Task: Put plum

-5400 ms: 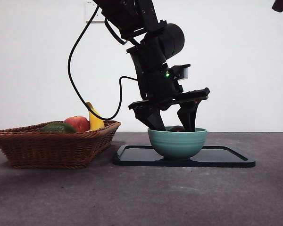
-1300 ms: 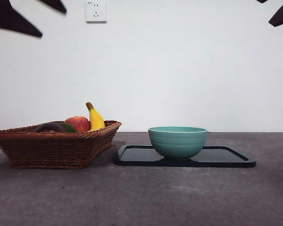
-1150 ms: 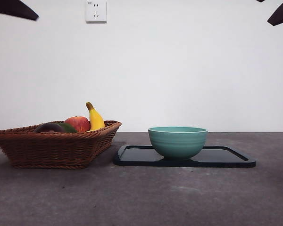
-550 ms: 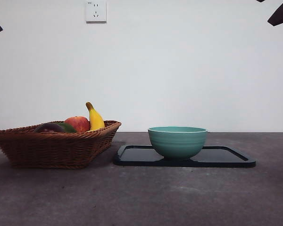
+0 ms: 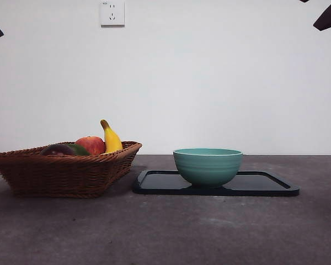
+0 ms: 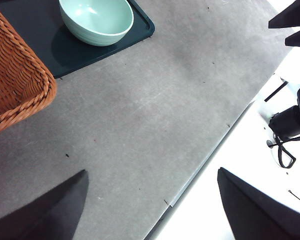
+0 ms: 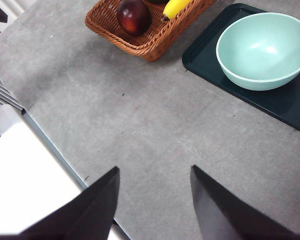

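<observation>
Beside the apple (image 5: 90, 144), the plum (image 5: 57, 149) lies inside the basket (image 5: 60, 172).

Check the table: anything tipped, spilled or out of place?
Nothing stands out. The bowl sits upright and empty on the tray. The plum, apple and banana lie inside the basket. No spills on the table.
</observation>
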Robot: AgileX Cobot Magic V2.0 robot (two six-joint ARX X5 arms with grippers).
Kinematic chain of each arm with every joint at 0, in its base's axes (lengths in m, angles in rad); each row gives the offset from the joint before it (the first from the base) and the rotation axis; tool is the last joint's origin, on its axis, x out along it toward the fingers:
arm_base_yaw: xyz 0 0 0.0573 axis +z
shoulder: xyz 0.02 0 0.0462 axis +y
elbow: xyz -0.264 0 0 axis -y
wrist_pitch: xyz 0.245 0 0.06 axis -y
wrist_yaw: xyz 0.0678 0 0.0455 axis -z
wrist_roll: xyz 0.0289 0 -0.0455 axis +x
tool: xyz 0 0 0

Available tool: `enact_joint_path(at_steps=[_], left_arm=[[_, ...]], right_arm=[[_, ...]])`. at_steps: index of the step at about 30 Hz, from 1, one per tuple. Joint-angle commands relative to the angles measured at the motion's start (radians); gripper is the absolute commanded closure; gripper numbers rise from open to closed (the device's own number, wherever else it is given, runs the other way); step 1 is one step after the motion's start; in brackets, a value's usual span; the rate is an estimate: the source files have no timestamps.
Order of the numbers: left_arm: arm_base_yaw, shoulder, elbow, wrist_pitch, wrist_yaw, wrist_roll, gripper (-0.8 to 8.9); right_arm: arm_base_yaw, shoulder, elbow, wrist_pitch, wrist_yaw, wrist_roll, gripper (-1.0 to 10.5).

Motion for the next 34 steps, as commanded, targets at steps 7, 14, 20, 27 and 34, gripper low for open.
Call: enact_joint_path(at_steps=[7, 14, 20, 27, 34], left_arm=[[-0.003, 0.006, 0.019, 0.008, 0.007, 0.017, 4.12], [-0.003, 0.006, 0.019, 0.008, 0.007, 0.017, 4.12], [-0.003, 0.005, 0.019, 0.002, 0.007, 0.016, 4.12], [-0.003, 0.005, 0.019, 0.001, 0.007, 0.016, 4.12], [-0.003, 0.005, 0.019, 0.001, 0.007, 0.016, 4.12]], right_arm=[[-0.013, 0.069, 0.047, 0.121, 0.127, 0.178, 7.2], [-0.098, 0.295, 0.201, 0.120, 0.153, 0.144, 6.6], [-0.165, 0.528, 0.346, 0.120, 0.153, 0.092, 6.6], [-0.205, 0.771, 0.475, 0.119, 0.150, 0.062, 6.6], [-0.204, 0.929, 0.516, 0.148, 0.149, 0.044, 6.6]])
